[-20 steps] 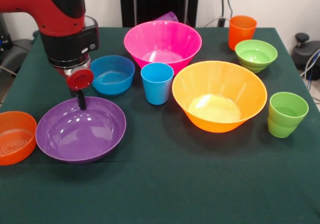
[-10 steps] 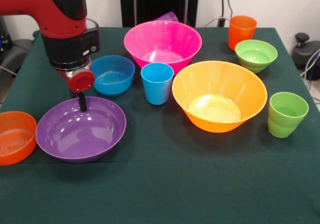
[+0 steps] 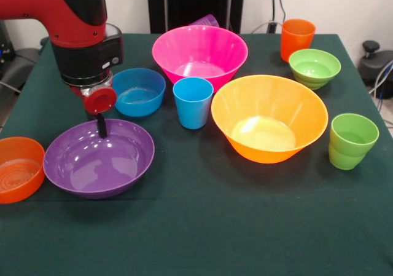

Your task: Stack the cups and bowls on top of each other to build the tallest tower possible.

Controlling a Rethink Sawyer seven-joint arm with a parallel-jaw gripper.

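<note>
Nothing is stacked yet: every cup and bowl sits apart on the green table point(image 3: 202, 227), so the tower is judged not to have been begun. The purple bowl point(image 3: 98, 160) is taken as the landmark. Just above its far rim the gripper point(image 3: 101, 126) is seen as a single dark finger dipping at the rim's inner edge; whether the rim is pinched cannot be told, nor how far the jaws stand apart. That placement at the rim is judged to suit a lift of a wide, shallow bowl by its edge. The orange bowl point(image 3: 18, 168) lies just beside the purple bowl on the picture's left, almost touching it. The blue bowl point(image 3: 138, 91) is set just behind it, and the blue cup point(image 3: 193, 102) stands upright to its right and a little behind. Farther behind are the pink bowl point(image 3: 199, 53) and the purple cup point(image 3: 206, 21), of which only the top shows past the pink rim. The yellow-orange bowl point(image 3: 269, 117) lies well to the right, and beyond it the green bowl point(image 3: 314, 67), orange cup point(image 3: 297, 38) and green cup point(image 3: 352, 141). Against the frames a second and half a second earlier, the purple bowl's near rim is seen slightly higher, as if raised or tipped; the arm is hardly displaced.
</note>
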